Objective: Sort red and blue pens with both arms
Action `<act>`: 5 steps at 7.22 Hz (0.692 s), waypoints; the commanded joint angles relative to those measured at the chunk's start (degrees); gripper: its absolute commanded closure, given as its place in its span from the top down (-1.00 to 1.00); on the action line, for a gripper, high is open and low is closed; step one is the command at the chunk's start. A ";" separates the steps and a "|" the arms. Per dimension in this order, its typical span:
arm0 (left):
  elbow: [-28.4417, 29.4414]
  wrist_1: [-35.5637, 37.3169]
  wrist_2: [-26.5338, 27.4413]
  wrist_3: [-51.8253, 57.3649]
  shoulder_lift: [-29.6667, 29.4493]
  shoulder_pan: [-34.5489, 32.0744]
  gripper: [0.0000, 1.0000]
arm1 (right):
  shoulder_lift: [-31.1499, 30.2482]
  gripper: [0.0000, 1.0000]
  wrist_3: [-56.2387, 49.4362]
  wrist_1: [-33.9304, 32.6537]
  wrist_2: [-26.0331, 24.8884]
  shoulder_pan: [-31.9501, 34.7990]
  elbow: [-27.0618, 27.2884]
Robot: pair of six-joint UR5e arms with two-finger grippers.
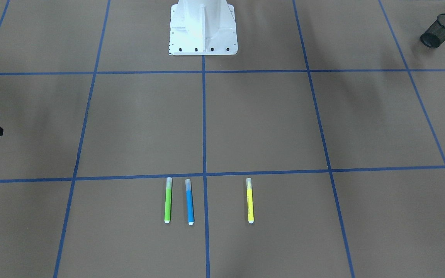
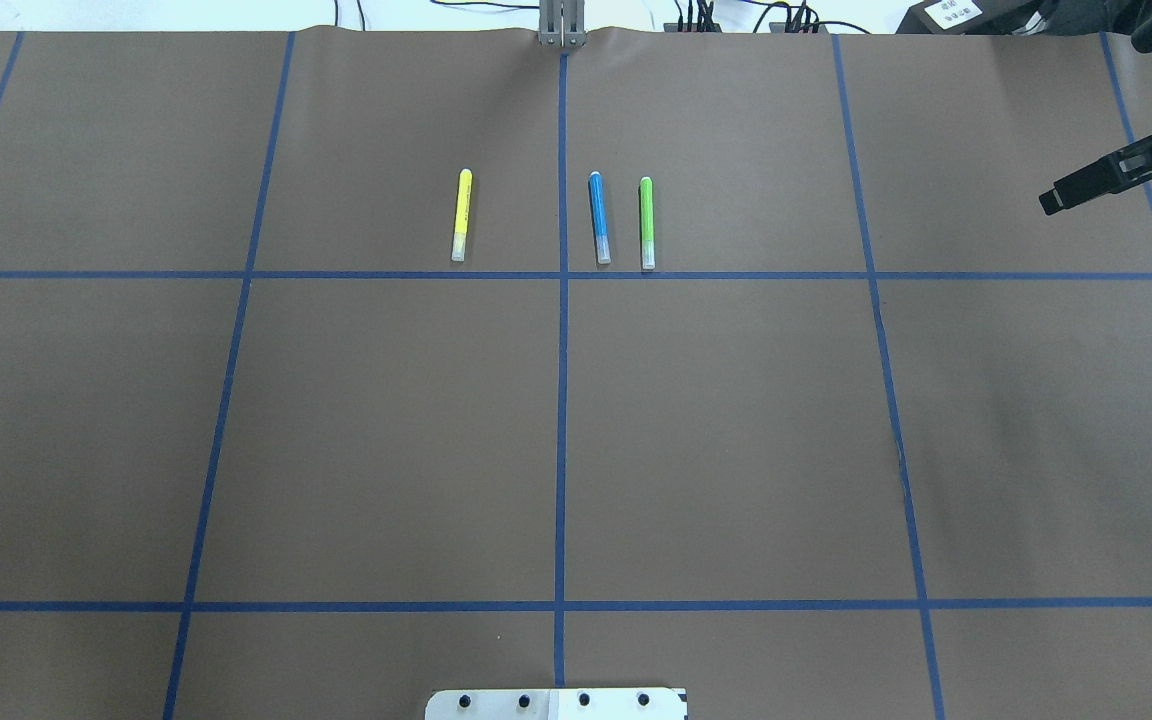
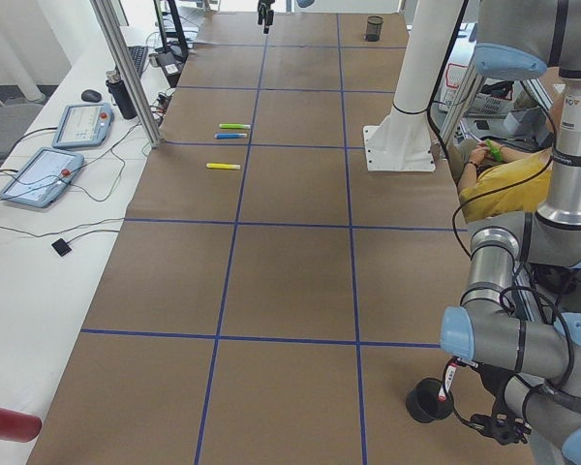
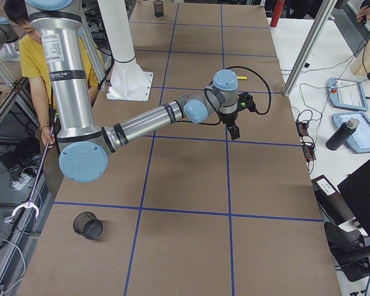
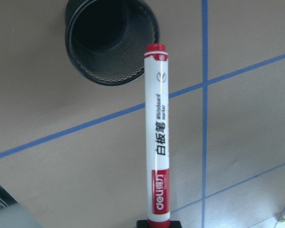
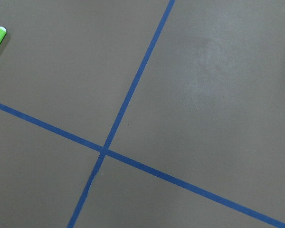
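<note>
Clamped on one red end of the probably light, stiff, slick white-barrelled plastic marker (image 5: 157, 137), the left gripper (image 5: 158, 223) risked it pivoting; the right gripper was wide open and empty.

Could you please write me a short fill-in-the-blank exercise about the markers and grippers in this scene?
1. The left gripper holds a white marker with a ___ cap.
2. The blue marker lies between the yellow marker and the ___ marker.
3. In all, ___ markers lie flat on the table.
Missing words: red; green; three.
</note>
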 commanded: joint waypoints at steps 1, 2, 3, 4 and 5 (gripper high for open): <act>8.79 -0.34 -0.35 -1.25 -2.34 -0.05 -1.00 | 0.02 0.99 0.00 0.03 -1.07 -0.02 0.27; 11.27 -0.70 -0.53 -1.25 -2.87 -0.05 -1.00 | 0.10 0.99 0.00 0.03 -1.25 -0.02 0.27; 12.69 -1.13 -0.88 -1.25 -2.70 -0.05 -1.00 | 0.19 0.99 0.00 0.12 -1.34 -0.02 0.27; 15.66 -3.31 -1.32 -1.16 -2.79 -0.05 -1.00 | 0.28 0.99 0.00 0.12 -1.52 -0.02 0.27; 17.95 -4.90 -1.67 -1.16 -2.79 -0.14 -1.00 | 0.46 0.99 0.00 0.03 -1.61 -0.02 0.19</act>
